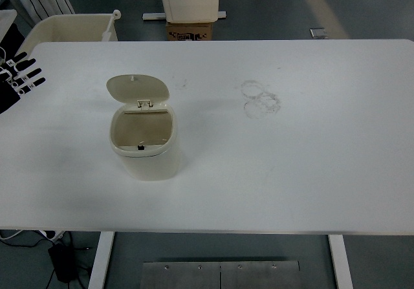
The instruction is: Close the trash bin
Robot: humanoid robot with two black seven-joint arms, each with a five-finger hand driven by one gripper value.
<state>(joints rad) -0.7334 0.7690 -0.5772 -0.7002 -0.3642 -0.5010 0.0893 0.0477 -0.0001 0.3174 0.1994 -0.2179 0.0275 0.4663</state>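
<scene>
- Bin [144,140] upright on table [291,166]; lid [137,87] hinged back, mouth exposed, so closing is undone.
- Left hand [18,77] at table's left edge, fingers spread, empty, well apart from bin.

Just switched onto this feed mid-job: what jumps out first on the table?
A cream trash bin stands left of centre on the white table, its lid flipped up and back so the inside shows. The left hand, fingers spread, sits at the far left edge, well apart from the bin. Faint ring marks stain the tabletop to the bin's right.
</scene>
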